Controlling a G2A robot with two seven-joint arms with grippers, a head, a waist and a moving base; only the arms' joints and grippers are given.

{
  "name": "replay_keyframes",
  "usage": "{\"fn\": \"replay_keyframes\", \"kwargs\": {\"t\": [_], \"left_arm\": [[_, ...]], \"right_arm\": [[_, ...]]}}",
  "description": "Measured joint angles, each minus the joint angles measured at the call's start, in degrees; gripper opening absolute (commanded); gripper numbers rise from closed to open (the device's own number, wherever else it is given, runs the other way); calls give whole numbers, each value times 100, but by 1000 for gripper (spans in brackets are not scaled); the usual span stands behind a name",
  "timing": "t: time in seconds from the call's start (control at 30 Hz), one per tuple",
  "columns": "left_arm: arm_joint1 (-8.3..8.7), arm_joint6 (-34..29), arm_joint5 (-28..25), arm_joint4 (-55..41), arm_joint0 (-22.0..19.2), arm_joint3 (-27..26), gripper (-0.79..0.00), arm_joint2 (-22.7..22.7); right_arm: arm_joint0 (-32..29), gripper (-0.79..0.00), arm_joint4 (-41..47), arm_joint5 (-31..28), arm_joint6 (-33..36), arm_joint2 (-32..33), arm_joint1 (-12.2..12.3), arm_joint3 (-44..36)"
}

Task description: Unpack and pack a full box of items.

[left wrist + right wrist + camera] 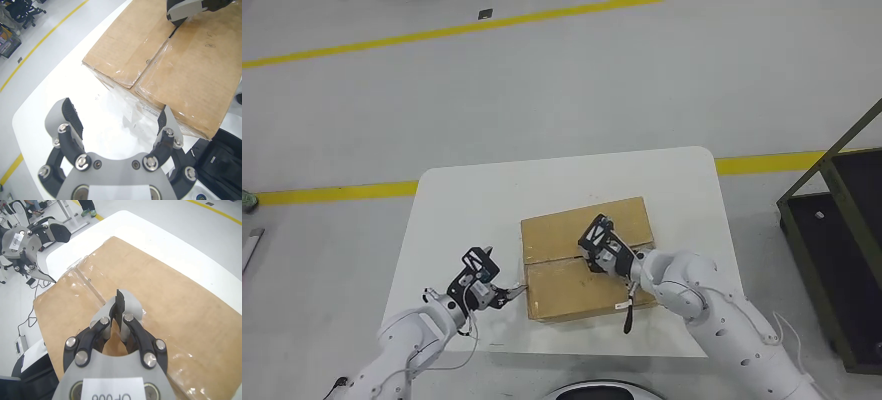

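A closed cardboard box [562,290] sits in the middle of the white table [462,220], its top seam covered with clear tape. My right gripper [592,263] is on top of the box, shut, its tips [118,302] resting on the taped seam [88,283] with nothing visibly between them. My left gripper [512,294] is open just above the table beside the box's near-left end. In the left wrist view one finger [165,118] almost touches the box's [189,75] side wall. The right wrist view shows the left gripper [54,256] at the box's [170,294] left side.
Bare table lies to the left of and behind the box. A dark metal rack [842,250] stands on the floor to the right of the table. Yellow lines [332,192] mark the floor.
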Motion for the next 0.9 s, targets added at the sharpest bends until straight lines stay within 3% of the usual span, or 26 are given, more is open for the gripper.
{"fn": "replay_keyframes", "kwargs": {"t": [0.4,0.63,0.9], "left_arm": [[89,32,126,354,471,-282,0,-543],[30,102,464,421,433,8,0,-251],[-61,205,658,430,107,576,0,170]], "right_arm": [[10,-785,18,5,-173,-45,-54,136],[46,-785,14,-68,-203,-48,-76,199],[53,-785,40,-81,-223,-3,-93,265]]}}
